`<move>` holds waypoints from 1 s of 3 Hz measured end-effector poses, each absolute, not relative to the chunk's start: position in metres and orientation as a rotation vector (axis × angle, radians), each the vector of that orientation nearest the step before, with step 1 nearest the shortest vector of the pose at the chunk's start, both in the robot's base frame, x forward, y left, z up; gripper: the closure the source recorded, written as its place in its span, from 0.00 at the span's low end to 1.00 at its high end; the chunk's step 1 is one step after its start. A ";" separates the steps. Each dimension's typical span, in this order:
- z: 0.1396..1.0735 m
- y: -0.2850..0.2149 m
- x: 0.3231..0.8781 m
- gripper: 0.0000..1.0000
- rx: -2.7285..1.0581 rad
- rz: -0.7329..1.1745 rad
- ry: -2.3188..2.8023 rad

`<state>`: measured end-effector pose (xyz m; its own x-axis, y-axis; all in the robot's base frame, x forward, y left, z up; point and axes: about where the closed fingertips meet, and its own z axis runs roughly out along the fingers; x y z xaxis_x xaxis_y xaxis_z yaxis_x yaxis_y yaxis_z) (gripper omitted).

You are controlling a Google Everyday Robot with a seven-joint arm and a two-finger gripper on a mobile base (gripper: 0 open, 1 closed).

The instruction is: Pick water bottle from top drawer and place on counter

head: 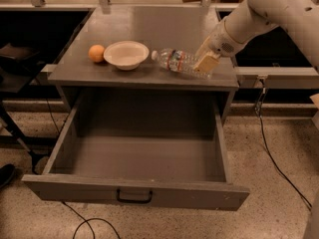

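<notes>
Nearest the camera, the top drawer (139, 158) stood pulled fully out, well below and in front of the end effector, with its black handle (134, 196) at the middle of the front panel. Above it, the counter (149, 29) carried everything else. The end effector (207, 63) sat low over the counter's front right part, pinching the base end of the water bottle (178, 61). The bottle lay on its side, stretching from the end effector toward the picture's left, white cap farthest from the grip. Whether it rested on the counter could not be told. Just beyond the cap stood a white bowl (126, 54), and beside that an orange (96, 53), farthest from the end effector. The pale arm (259, 14) rose behind, up to the right.
</notes>
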<state>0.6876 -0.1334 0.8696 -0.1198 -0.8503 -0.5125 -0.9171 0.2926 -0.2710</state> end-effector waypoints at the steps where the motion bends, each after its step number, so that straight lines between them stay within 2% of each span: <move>1: 0.877 -0.123 0.695 0.75 -1.554 0.133 1.959; 3: 0.883 -0.117 0.701 0.29 -1.557 0.108 1.978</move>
